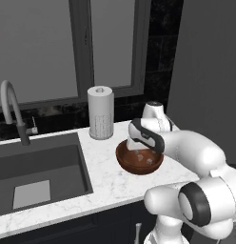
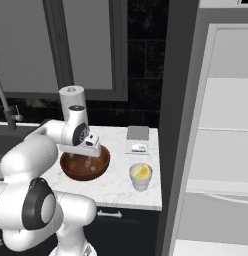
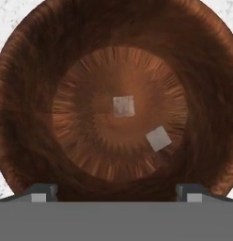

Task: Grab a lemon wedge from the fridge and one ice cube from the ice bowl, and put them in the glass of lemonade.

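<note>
Two ice cubes (image 3: 123, 106) lie on the floor of the ice bowl (image 3: 38, 80) in the hand view: one at the centre, the second (image 3: 159, 138) just off it toward 4 o'clock, the two apart and not touching. Gripper (image 3: 116, 190) hangs directly over the bowl, pointing down into it, jaws spread as wide as they go and nothing between them; fingertips (image 3: 42, 192) sit at the two lower corners of the hand view, clear of both cubes.

Left base view: ice bowl (image 1: 123, 162) rests on the white marble surface (image 1: 105, 183), with the gripper (image 1: 139, 153) just above its rim. Paper-towel roll (image 1: 100, 112) stands upright at 11 o'clock from the bowl, near the back wall. Sink (image 1: 39, 167) is sunk into the surface at 9 o'clock from the bowl, faucet (image 1: 13, 107) behind it.

Right base view: glass of lemonade (image 2: 141, 177) stands upright on the surface at 4 o'clock from the ice bowl (image 2: 96, 170), near but apart. Lemon wedge (image 2: 142, 172) sits inside the glass, yellow showing at the liquid top. Fridge (image 2: 216, 150) is at 3 o'clock, door open, white shelves visible. A small grey block (image 2: 138, 132) and a small flat item (image 2: 139, 147) lie at 12 o'clock from the glass.
</note>
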Robot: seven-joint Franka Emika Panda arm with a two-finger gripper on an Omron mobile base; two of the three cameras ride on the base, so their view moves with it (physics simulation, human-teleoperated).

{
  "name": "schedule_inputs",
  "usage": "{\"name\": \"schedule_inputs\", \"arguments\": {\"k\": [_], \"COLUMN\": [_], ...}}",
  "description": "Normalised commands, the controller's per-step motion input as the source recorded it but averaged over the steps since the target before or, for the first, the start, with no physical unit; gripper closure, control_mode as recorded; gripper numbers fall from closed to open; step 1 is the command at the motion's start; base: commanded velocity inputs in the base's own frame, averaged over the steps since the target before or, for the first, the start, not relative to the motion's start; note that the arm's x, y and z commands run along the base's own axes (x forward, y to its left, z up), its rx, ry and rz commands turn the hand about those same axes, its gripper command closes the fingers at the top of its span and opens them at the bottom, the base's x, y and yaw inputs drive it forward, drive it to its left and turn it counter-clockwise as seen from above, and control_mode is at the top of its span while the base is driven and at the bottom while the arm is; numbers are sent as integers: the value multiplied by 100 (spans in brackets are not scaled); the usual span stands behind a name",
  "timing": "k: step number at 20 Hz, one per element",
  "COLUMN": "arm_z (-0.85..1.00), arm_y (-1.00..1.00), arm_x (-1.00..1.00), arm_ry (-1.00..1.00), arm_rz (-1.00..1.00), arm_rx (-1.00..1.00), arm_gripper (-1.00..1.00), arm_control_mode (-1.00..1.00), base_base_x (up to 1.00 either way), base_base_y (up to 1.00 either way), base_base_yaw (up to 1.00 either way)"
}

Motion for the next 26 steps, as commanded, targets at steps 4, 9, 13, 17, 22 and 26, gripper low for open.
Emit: {"name": "schedule_inputs", "arguments": {"k": [4, 9, 13, 17, 22, 26], "arm_z": [0, -7, -53, -52, -34, -20], "arm_y": [0, 0, 0, -1, 0, 0], "arm_x": [57, 49, -3, -1, 0, 0], "arm_ry": [0, 0, -1, -2, 0, 0], "arm_rz": [0, 0, 0, -2, -1, 0], "arm_rx": [0, -2, 0, 0, 0, 0], "arm_gripper": [-100, -100, -100, -100, -100, -100], "arm_control_mode": [-100, -100, -100, -100, -100, -100], "base_base_x": [0, 0, 0, 0, 0, 0], "base_base_y": [0, 0, 0, 0, 0, 0], "base_base_yaw": [0, 0, 0, 0, 0, 0]}}
